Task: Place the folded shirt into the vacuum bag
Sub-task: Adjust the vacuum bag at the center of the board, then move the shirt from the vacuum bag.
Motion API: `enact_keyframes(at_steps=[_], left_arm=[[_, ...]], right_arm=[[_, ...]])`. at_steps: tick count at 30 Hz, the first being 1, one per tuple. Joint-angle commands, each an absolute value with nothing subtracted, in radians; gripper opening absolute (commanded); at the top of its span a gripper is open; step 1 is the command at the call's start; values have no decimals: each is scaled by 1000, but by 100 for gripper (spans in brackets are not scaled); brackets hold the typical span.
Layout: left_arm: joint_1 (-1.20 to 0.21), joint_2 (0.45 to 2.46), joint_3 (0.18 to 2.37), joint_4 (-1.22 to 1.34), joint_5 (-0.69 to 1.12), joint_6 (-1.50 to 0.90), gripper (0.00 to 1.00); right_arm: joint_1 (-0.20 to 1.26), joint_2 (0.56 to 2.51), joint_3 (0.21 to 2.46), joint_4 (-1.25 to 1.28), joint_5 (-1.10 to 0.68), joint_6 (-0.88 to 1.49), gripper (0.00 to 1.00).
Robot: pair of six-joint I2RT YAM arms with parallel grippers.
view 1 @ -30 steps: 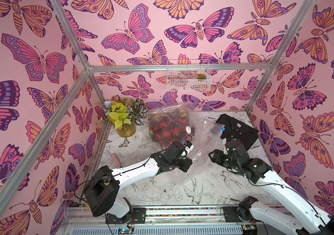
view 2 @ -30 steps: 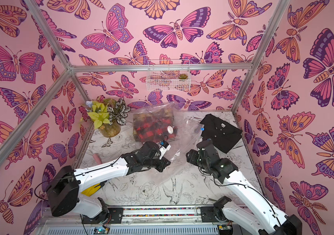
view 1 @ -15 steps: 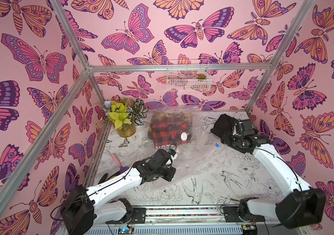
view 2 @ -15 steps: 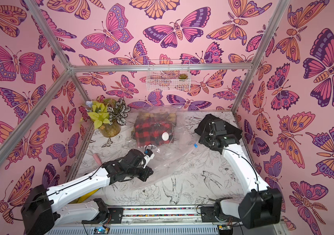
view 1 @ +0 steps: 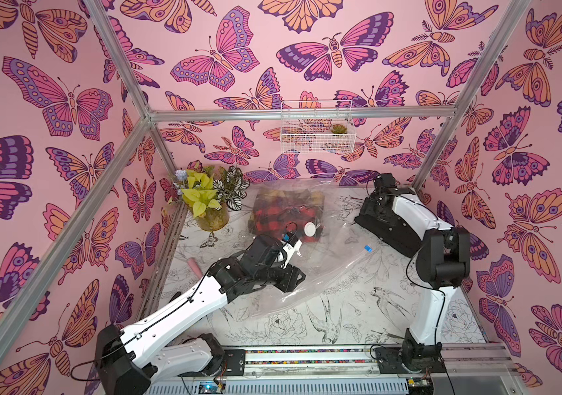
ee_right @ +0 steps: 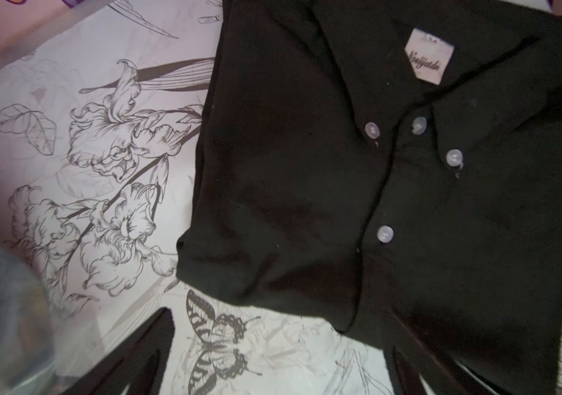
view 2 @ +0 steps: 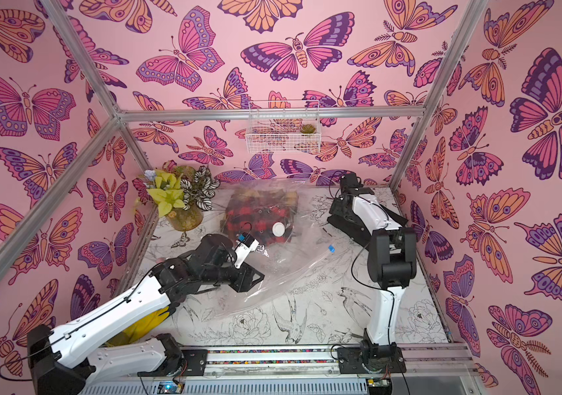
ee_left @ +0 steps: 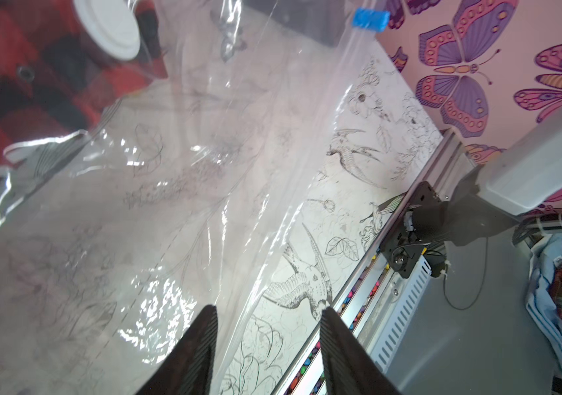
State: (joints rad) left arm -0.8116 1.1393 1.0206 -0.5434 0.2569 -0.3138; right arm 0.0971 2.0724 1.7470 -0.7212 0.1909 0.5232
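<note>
The folded shirt (ee_right: 341,171), black with a button-down collar, pale buttons and a white neck label (ee_right: 428,56), lies flat at the far right corner of the flower-printed table (view 1: 358,318), outside the vacuum bag (view 1: 324,270). The right gripper (ee_right: 279,328) hangs just above the shirt's near edge, its jaws spread wide with nothing between them.

The bag, clear and crinkled with bright glints along its folds, sprawls across the middle of the table in both top views. Its far end bulges over a red-and-black plaid garment (view 1: 272,212) that is already inside. The round white valve disc (view 1: 310,228) sits over that garment, and the small blue slider clip (view 1: 368,248) rides on the bag's edge toward the right arm.

The left gripper (ee_left: 268,309) hangs above the bag's near end. In the left wrist view its dark fingers (ee_left: 204,342) stand apart, and the bag's long edge lies loose on the table well below them, unpinched.
</note>
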Motion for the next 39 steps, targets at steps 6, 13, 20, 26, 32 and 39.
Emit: enact_keyframes(at_steps=[6,13,20,26,32,39], left_arm=[[-800,1317,1096,-432,336,-256,56],[-787,1427,1151,-284,315,-297,55],[-784,1685,1294,-184,345,-355,53],[-798,1905,1397,-130,417,-405,52],[-805,2016,1352,-132,444,-408,49],[-772,1999,1198,-145,443,-411,48]], right_arm=[[113,2290,1980,-895,188,474,99],[91,2364,1958,-924,78,479,87],[60,2271,1781,-795,-42,483,19],[51,2105,1626,-678,-108,510,0],[48,1948,1534,-631,-118,540,0],[42,1785,1454,-652,-81,514,0]])
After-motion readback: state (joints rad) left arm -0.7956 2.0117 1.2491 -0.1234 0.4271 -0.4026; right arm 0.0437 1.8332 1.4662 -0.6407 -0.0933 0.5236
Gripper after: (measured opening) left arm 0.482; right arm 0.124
